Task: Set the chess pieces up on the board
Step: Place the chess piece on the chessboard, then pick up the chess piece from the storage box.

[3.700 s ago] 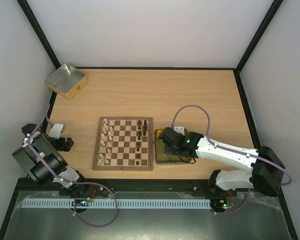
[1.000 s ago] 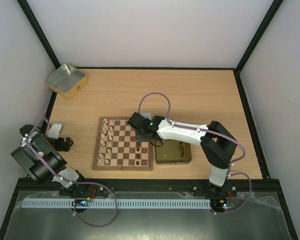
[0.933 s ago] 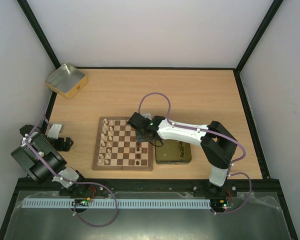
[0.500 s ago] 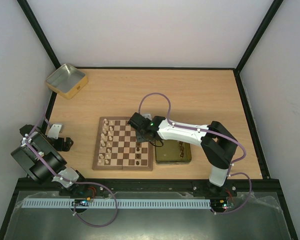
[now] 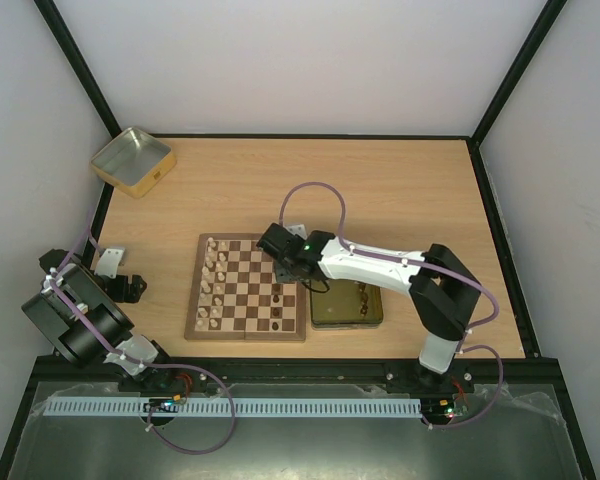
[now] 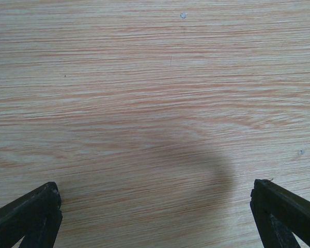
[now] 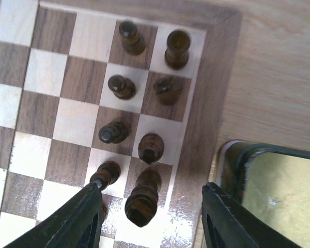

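Light wood table, sq. gold-sided tin far-left corner, yellow rect. tin nr front edge, white walls

I count one board on the worktop. There are two tins: a yellow-gold tin just beside the board's right edge, and a square tin in the far left corner. I have two arms in view, the left arm and the right arm. Through the right wrist camera I count nine dark pieces, standing in two files. The pale pieces also make two files, but they are too small from overhead for a sure count.
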Controlling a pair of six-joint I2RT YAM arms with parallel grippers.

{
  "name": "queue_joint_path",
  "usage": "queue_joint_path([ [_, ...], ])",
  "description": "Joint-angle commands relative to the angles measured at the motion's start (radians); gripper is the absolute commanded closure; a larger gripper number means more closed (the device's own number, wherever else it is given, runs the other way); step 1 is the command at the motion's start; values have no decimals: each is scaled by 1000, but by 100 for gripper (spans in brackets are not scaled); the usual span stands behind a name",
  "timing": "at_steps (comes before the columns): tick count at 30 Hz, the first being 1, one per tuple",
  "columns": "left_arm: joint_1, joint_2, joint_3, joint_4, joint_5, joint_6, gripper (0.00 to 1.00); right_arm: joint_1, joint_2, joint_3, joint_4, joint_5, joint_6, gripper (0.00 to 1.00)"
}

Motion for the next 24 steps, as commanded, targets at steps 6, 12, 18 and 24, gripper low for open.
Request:
queue_joint_path([
  [6,5,57,-44,-145,-73,-12,1,-43,-227,-22,-133,174,43,49],
  [12,0,60,-35,-146,-80,-13,1,-141,-358,-213,-155,167,58,49],
  [18,-11,58,-37,-149,-81,-20,1,-234,-442,-378,-90,120,58,50],
  [24,-17,48,-51,-143,-81,-24,1,-306,-474,-440,-43,93,41,51],
])
